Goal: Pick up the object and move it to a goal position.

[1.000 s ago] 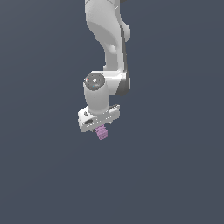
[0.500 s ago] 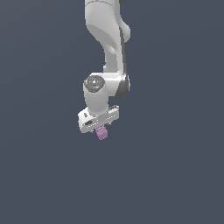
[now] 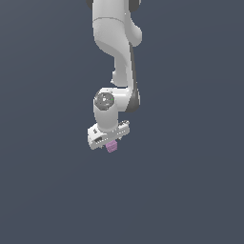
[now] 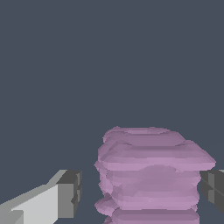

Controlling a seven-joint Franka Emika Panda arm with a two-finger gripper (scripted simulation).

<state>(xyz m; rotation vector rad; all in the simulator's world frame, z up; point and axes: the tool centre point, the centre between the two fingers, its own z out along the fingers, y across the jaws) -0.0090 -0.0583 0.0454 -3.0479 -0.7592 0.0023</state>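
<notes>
Jaws of the white gripper (image 3: 111, 146) appear set about the object (image 3: 112, 147), a small pale purple-pink block that projects just below the gripper body in the exterior view. In the wrist view the object (image 4: 151, 175) fills the space between the two grey fingertip pads (image 4: 70, 192): one pad stands just beside one ribbed side with a thin dark gap showing, and the other pad meets the opposite side at the picture's edge. Whether both pads press on the block cannot be told for certain, but the block has stayed in place while the gripper came down around it, so it reads as not yet held.

Stacked horizontal ridges run across the object's sides, and its upper face is flatter and slightly wider than the body below. It is much narrower than the gripper body above it.

Above the gripper, the wrist joint shows a round grey cap, and the white arm (image 3: 116, 43) rises from there to the upper edge of the exterior view, leaning slightly toward the exterior view's right. The gripper body is tilted, its end toward the exterior view's left sitting lower.

Around arm and object lies only a uniform dark blue-grey field; no tabletop edge or corner can be made out in either view, so the object's place relative to them cannot be told.
</notes>
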